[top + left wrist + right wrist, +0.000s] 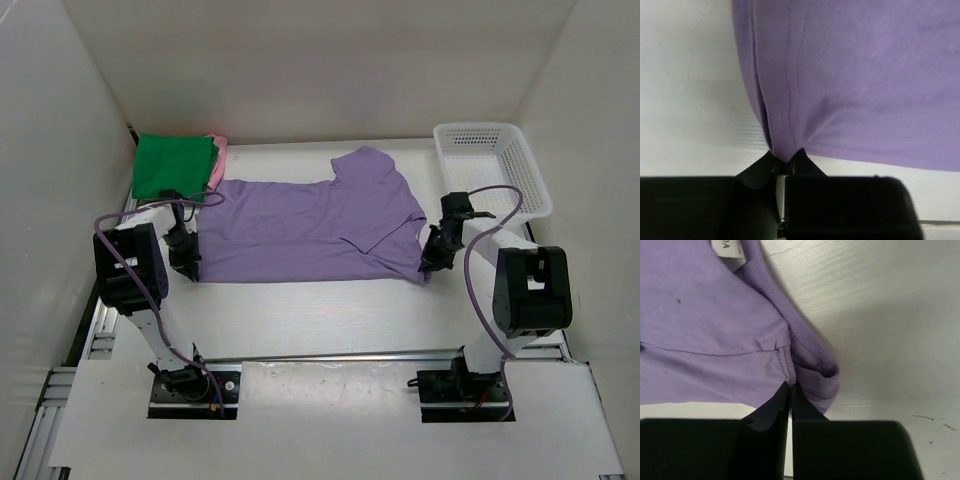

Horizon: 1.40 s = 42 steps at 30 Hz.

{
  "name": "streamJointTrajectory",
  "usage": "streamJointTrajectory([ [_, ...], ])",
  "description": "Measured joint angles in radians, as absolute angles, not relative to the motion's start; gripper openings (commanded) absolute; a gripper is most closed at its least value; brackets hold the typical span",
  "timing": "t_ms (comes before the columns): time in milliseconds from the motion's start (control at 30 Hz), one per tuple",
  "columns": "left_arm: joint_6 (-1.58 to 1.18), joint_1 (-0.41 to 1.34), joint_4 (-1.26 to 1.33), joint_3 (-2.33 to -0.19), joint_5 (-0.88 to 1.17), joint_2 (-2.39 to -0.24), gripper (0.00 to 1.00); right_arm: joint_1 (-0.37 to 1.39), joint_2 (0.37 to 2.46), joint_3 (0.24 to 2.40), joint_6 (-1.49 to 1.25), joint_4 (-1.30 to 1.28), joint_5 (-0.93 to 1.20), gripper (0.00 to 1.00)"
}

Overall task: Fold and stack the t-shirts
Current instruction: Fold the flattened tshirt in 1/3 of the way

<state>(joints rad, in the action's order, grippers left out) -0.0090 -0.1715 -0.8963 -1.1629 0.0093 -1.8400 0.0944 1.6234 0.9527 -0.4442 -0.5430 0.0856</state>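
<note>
The light purple t-shirt (310, 225) lies spread across the middle of the table, one sleeve folded over its body. My left gripper (187, 265) is shut on its near left corner; the left wrist view shows the purple cloth (850, 85) bunched between the fingertips (784, 162). My right gripper (430, 262) is shut on the near right corner by the collar, with the cloth (715, 340) pinched at the seam (790, 385). A folded bright green t-shirt (175, 163) lies on the pink one (219, 165) at the back left. The tan shirt is out of view.
A white plastic mesh basket (493, 165) stands at the back right, just beyond my right arm. White walls close in the table on the left, back and right. A metal rail (330, 355) runs along the near edge between the arm bases.
</note>
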Motion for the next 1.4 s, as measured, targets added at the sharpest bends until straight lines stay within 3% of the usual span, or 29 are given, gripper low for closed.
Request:
streamJointTrajectory([
  [367, -0.008, -0.175, -0.893, -1.164, -0.019, -1.84, 0.1, 0.04, 1.635, 1.166, -0.437, -0.646, 0.096, 0.01],
  [567, -0.008, -0.175, -0.89, -1.163, -0.036, -1.839, 0.1, 0.04, 1.789, 1.276, -0.431, -0.665, 0.096, 0.21],
  [767, -0.008, -0.175, -0.882, -1.154, -0.06, -1.831, 0.1, 0.039, 1.827, 1.244, -0.427, -0.687, 0.021, 0.52],
  [1000, -0.008, -0.175, -0.881, -1.151, -0.065, -1.828, 0.1, 0.035, 1.692, 1.092, -0.461, -0.677, 0.007, 0.55],
  [1167, -0.008, -0.175, -0.876, -1.146, -0.066, -1.824, 0.1, 0.086, 1.545, 0.977, -0.488, -0.675, 0.045, 0.64],
  [1400, -0.008, -0.175, -0.868, -1.139, -0.066, -1.818, 0.1, 0.136, 1.572, 0.915, -0.572, -0.631, 0.05, 0.65],
])
